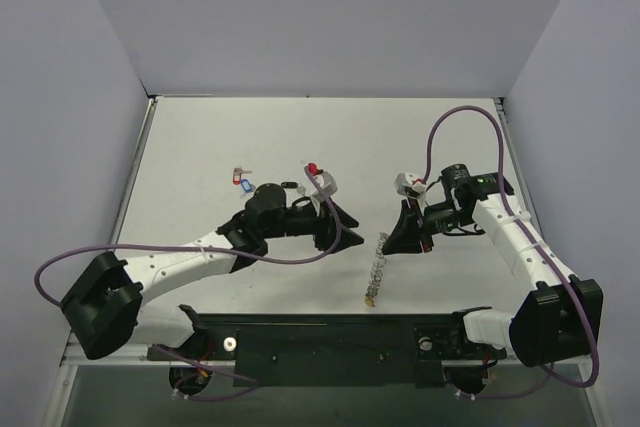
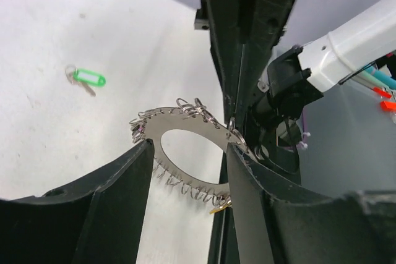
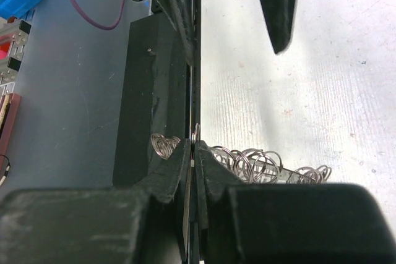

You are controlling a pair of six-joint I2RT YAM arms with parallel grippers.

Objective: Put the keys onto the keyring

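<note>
Right gripper [image 3: 193,149] is clamping the large silvery loop-fringed metal keyring [image 2: 179,122] on edge, toward the white table's [image 1: 200,137] near edge; left gripper [image 2: 189,153] is standing open just left of it. Small coloured-tag silver keys [image 1: 241,179] are lying loose left of centre; a yellow-tagged one is already threaded.

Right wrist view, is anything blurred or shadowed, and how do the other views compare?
Right wrist view: the near fingers are dark and soft-edged, the keyring crisp. Left wrist view: the keyring glints brightly, the green-tagged key slightly soft. Top external view: even light, the keyring tiny.

Keyring [image 1: 376,272] in right hand [image 1: 388,246]; keys [image 1: 243,181] left
</note>
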